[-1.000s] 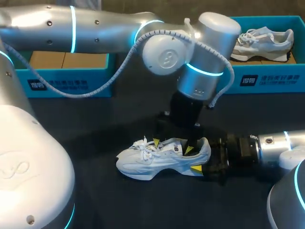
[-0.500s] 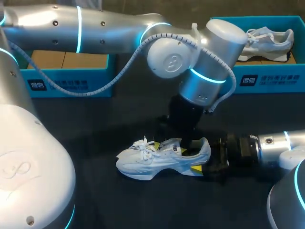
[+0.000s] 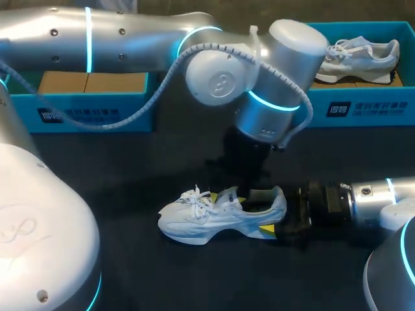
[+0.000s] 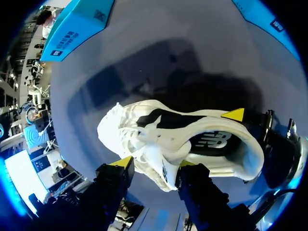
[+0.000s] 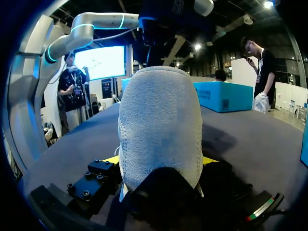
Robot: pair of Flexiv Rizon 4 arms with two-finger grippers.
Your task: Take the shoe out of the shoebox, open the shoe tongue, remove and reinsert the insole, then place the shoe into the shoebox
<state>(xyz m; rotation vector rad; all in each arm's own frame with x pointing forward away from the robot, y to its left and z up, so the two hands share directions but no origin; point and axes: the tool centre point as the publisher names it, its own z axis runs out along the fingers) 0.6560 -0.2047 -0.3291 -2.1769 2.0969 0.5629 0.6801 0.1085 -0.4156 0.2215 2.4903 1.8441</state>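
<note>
White shoe is stood on dark table, heel is clamped by right gripper, left gripper is held spread above its opening.

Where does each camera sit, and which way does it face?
Head view: fixed above and behind, looking down on the table; both arms show, left hand over the white shoe.
Left wrist view: on the left wrist, looking down into the shoe; its own hand shows.
Right wrist view: on the right wrist, facing the shoe's heel along the table; the right hand grips the heel.
Shared: all three show the shoe.
</note>
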